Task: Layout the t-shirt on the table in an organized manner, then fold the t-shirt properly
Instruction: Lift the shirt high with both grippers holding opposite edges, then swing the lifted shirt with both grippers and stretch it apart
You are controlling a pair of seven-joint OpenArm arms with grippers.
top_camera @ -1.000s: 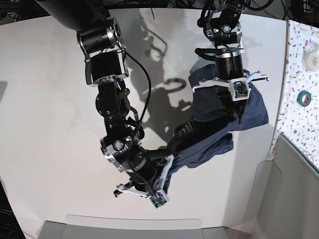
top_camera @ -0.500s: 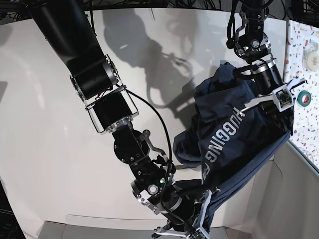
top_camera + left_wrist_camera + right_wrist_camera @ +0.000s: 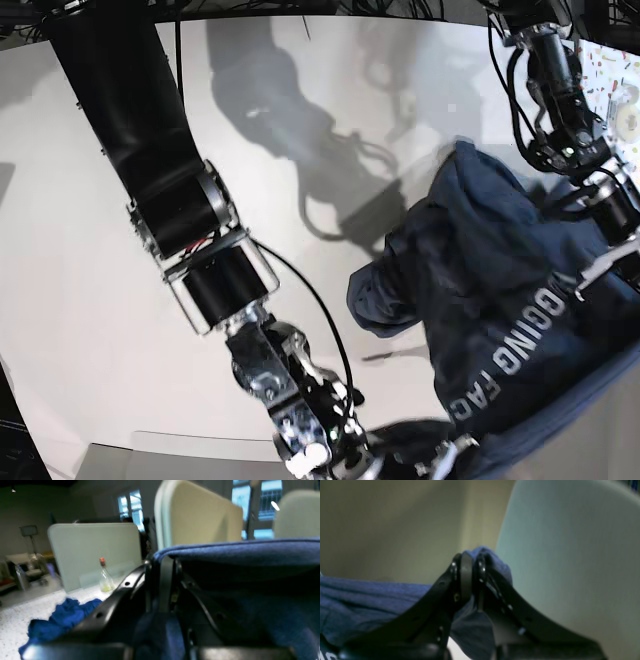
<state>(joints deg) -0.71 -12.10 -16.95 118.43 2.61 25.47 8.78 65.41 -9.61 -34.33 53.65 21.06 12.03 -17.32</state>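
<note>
Layout step: both tools, left tool (image 3: 166, 585) and right tool (image 3: 470, 580), clamp t-shirt (image 3: 500, 290) edge, lifted over tabletop (image 3: 90, 200). Next: spread apart, lower flat.

navy t-shirt (image 3: 500, 290) with white letters, white table (image 3: 90, 230), black fingers (image 3: 466, 577)

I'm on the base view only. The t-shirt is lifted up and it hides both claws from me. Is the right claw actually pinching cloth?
Observer: Yes. In the right wrist view the right claw is shut on the t-shirt, with a small bunch of fabric poking up past its tips.
Operator: And the left one?
Observer: The left wrist view shows the left claw shut on an edge of the shirt, which runs off to the right in a straight line.
Operator: Anything beyond it?
Observer: A crumpled bright blue cloth lies on a speckled surface, with a red-capped glass bottle standing behind it.
</note>
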